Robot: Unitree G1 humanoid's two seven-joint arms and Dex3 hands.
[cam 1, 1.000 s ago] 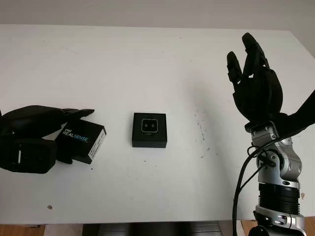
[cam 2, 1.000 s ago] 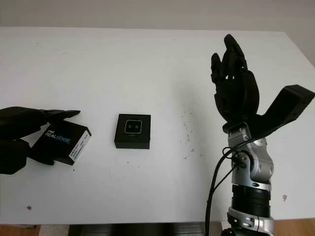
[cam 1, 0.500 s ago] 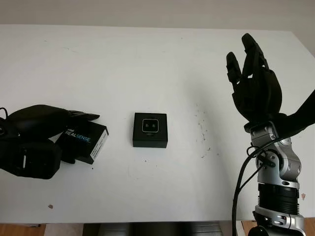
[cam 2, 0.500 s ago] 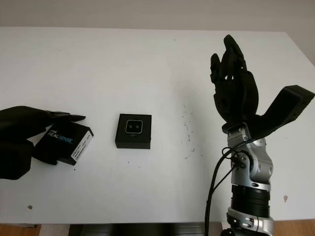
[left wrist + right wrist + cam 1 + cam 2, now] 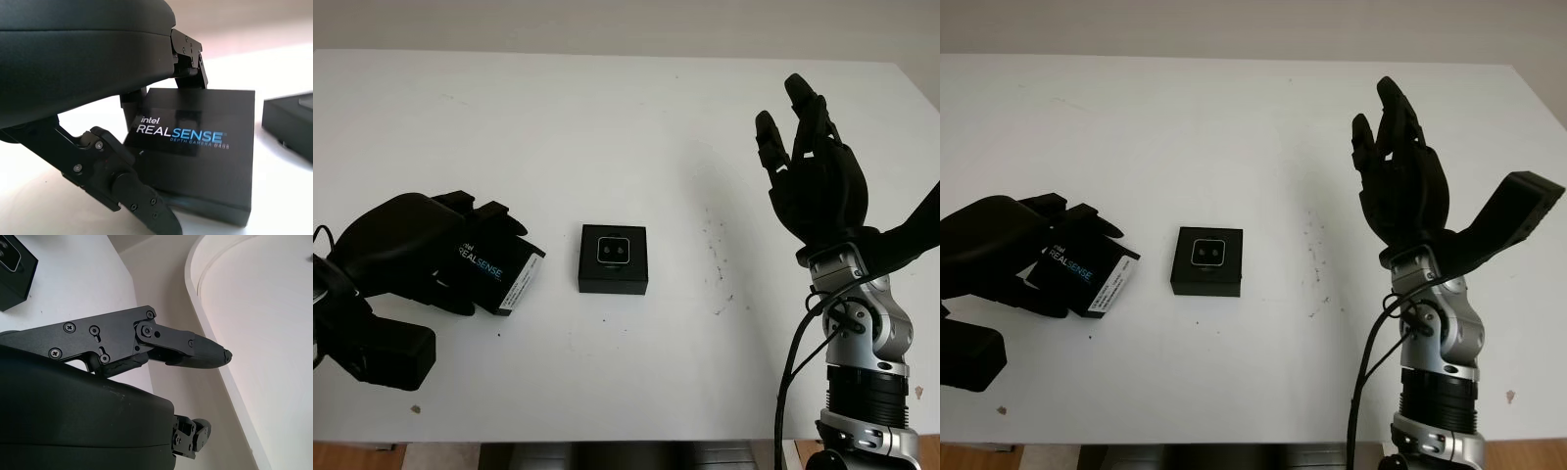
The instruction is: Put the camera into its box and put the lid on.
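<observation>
The black lid point(image 5: 509, 279) printed REALSENSE is at the table's left, tilted, with my left hand point(image 5: 475, 257) shut on it; fingers point(image 5: 188, 54) lie over its far edge and the thumb point(image 5: 127, 191) sits at its near side. The open black box point(image 5: 613, 258) sits mid-table to the lid's right, with the camera point(image 5: 612, 251) lying in it, lenses up. A gap of bare table separates lid and box. My right hand point(image 5: 795, 132) is raised above the table's right side, open, holding nothing.
The white table point(image 5: 607, 127) has small dark specks right of the box point(image 5: 715, 250) and one near the front left edge point(image 5: 413, 411). The right forearm point(image 5: 862, 372) rises from the front right corner.
My left hand has turned and carried the lid a little to the right, toward the box. The right hand has tipped slightly left; the box has not moved.
</observation>
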